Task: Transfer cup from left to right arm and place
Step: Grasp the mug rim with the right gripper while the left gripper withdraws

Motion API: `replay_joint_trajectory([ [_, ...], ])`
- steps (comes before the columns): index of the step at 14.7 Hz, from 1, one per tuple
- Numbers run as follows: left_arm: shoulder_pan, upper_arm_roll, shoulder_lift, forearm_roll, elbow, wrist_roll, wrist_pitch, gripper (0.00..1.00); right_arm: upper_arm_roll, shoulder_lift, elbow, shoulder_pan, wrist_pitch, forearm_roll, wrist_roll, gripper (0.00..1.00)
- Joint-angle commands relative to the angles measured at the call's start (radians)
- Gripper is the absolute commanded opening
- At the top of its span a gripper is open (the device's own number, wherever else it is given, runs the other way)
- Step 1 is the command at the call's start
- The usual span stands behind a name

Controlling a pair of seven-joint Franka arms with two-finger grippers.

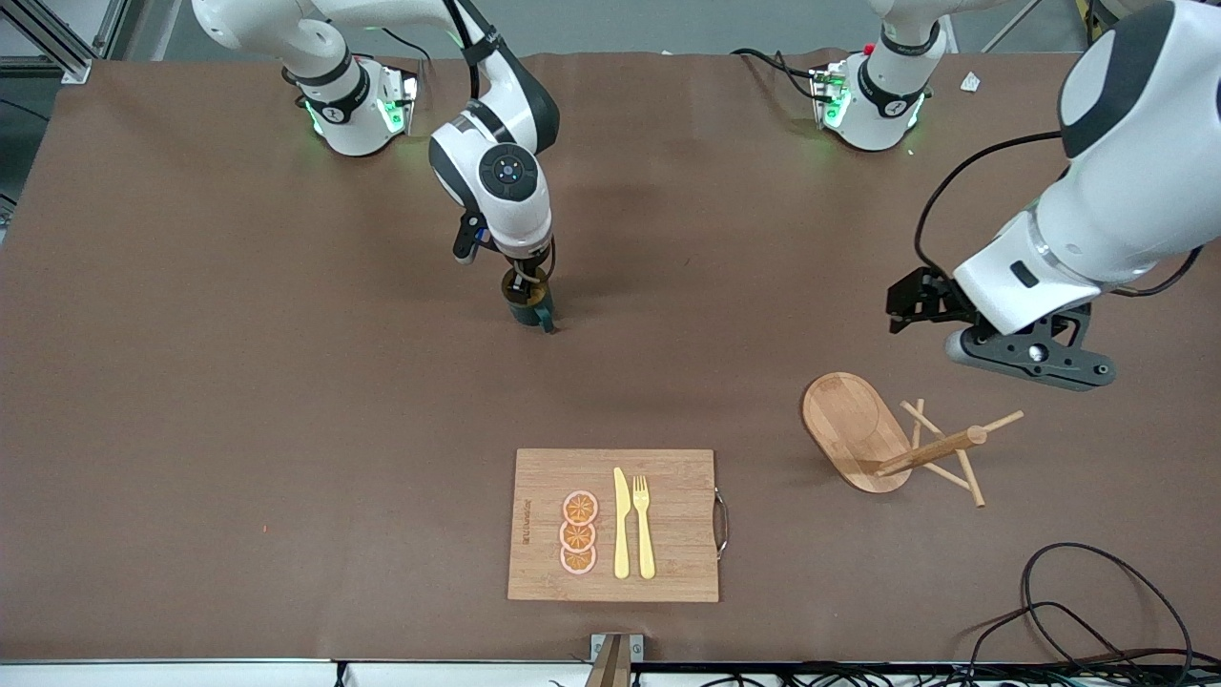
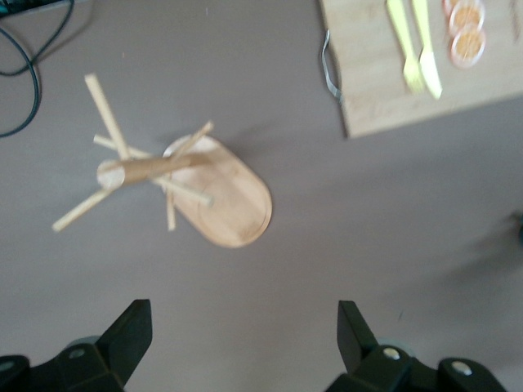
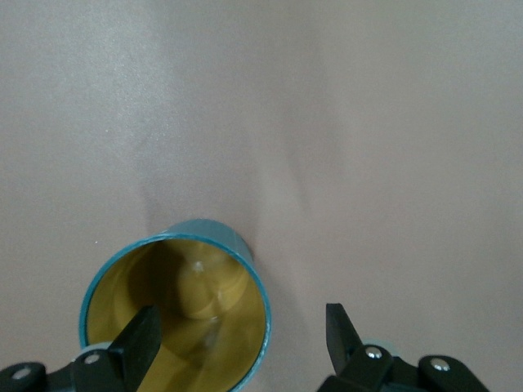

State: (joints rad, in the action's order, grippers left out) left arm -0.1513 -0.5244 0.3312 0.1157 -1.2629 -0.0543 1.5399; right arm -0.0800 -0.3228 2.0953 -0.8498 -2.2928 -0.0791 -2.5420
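The cup (image 1: pixel 527 310), dark teal with a mustard-yellow inside, stands upright on the brown table near the middle, its small handle toward the front camera. My right gripper (image 1: pixel 527 283) is right over it and open. In the right wrist view the gripper (image 3: pixel 241 335) straddles the cup's wall: one finger (image 3: pixel 139 339) is inside the cup (image 3: pixel 176 302) and the other is outside, with a gap to the rim. My left gripper (image 1: pixel 899 305) is open and empty, up over the table toward the left arm's end, above the wooden peg rack (image 1: pixel 858 429). It also shows in the left wrist view (image 2: pixel 245 335).
The peg rack (image 2: pixel 221 188) stands upright on its base. A wooden cutting board (image 1: pixel 668 534) nearer the front camera bears a yellow knife (image 1: pixel 621 525), a yellow fork (image 1: pixel 644 525) and three orange slices (image 1: pixel 579 532). Black cables (image 1: pixel 1097 611) lie at the front corner.
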Motion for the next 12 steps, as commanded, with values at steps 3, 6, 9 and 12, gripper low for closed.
replay_joint_trajectory([
  [3, 0.018, 0.137, -0.064, -0.025, -0.018, 0.143, -0.101, 1.00, -0.010, 0.010, 0.015, -0.015, -0.023, -0.019, -0.015, 0.42],
  [6, 0.140, 0.349, -0.118, -0.135, -0.027, 0.192, -0.096, 1.00, -0.011, 0.010, 0.011, -0.017, -0.023, -0.018, 0.012, 0.10],
  [9, 0.196, 0.438, -0.167, -0.139, -0.062, 0.177, -0.037, 1.00, -0.011, 0.011, 0.009, -0.006, -0.014, -0.018, 0.113, 0.00],
  [12, 0.202, 0.472, -0.221, -0.136, -0.107, 0.136, -0.035, 1.00, -0.011, 0.027, 0.012, -0.003, -0.010, -0.018, 0.254, 0.00],
])
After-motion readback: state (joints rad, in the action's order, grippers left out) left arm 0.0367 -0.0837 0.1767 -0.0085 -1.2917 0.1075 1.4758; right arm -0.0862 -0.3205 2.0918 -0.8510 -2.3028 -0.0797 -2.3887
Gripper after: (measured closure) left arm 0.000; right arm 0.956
